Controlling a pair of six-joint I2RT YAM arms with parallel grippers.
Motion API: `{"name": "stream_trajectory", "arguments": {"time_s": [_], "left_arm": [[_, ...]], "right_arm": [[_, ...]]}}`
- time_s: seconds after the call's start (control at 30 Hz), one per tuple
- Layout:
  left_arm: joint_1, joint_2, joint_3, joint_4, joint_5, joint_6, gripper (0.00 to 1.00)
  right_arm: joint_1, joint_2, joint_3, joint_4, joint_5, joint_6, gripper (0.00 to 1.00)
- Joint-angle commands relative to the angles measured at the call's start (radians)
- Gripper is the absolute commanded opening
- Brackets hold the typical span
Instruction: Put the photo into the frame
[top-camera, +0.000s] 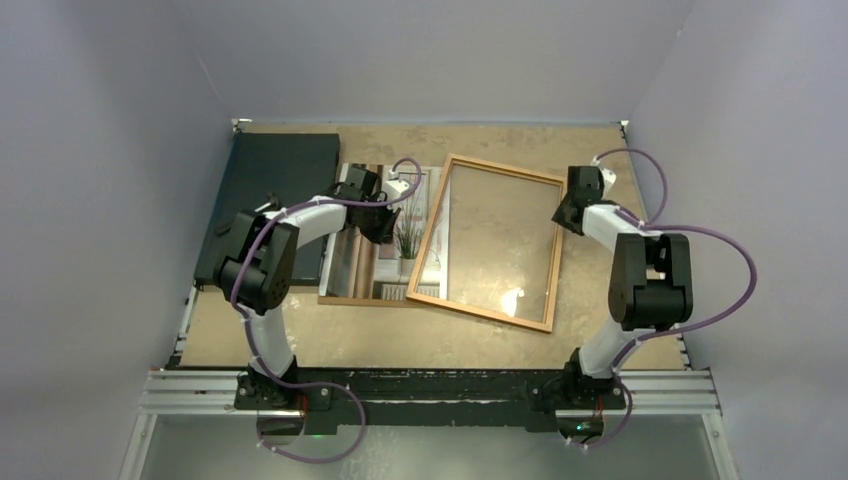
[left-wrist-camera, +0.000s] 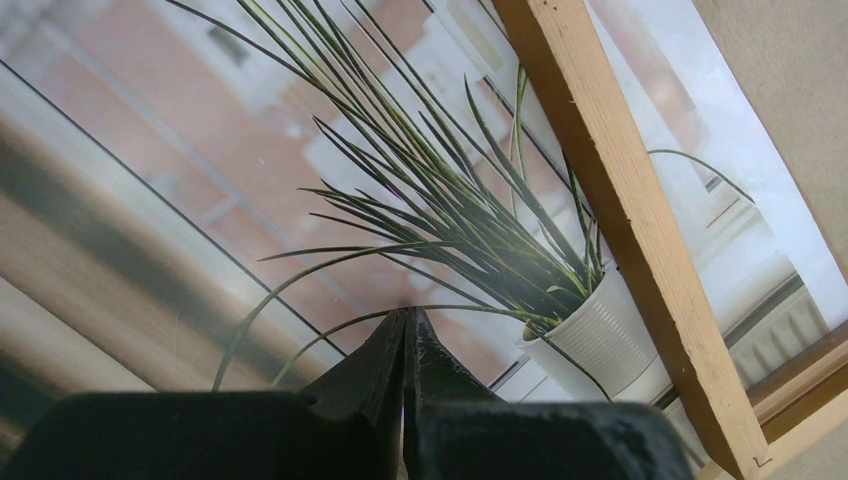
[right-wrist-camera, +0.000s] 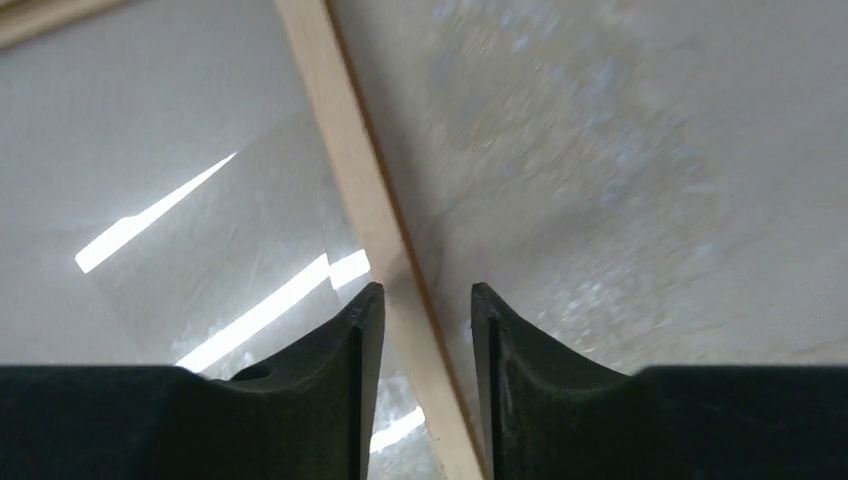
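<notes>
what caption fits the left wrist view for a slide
Left gripper, shut, over the photo of a spiky potted plant, a wooden rail of the frame lying across it

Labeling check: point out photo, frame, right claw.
photo (left-wrist-camera: 420, 200), left wrist view, on the printed plant leaves.
frame (left-wrist-camera: 625, 200), left wrist view, on its wooden rail.
right claw (right-wrist-camera: 425, 295), right wrist view, midway between fingertips.

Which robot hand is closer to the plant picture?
Left. The left gripper is shut and sits right over the photo, by the plant. The right gripper is open above the far rail of the frame, off the photo.
</notes>
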Motion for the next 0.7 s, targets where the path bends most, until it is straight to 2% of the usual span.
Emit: {"name": "stream_trajectory", "arguments": {"time_s": [0.0,0.07,0.17,0.3,0.4,0.5,0.67], "left_arm": [[-0.012,0.023,-0.009,-0.035,0.017,0.024,0.0],[-0.013,0.019,-0.007,-0.032,0.016,0.021,0.0],[0.0,0.006,0.006,-0.042,0.015,0.015,0.0],[0.073,0.0,0.067,-0.095,0.075,-0.017,0.0],[0.149,-0.014,0.109,-0.127,0.11,-0.034,0.0],[0.209,-0.046,0.119,-0.138,0.1,-0.026,0.0],[0.279,-0.077,0.11,-0.16,0.099,-0.01,0.0]], "right_arm": [[-0.014,-0.037,0.134,-0.082,0.17,-0.05,0.45],[-0.001,-0.068,0.158,-0.107,0.176,-0.047,0.49],[0.084,-0.11,0.167,-0.105,0.154,-0.035,0.52],[0.31,-0.07,0.22,-0.067,0.138,0.031,0.51],[0.482,0.042,0.338,-0.085,0.136,0.065,0.45],[0.622,0.167,0.473,-0.095,0.137,0.068,0.33],[0.769,0.338,0.649,-0.11,0.082,0.07,0.15]]}}
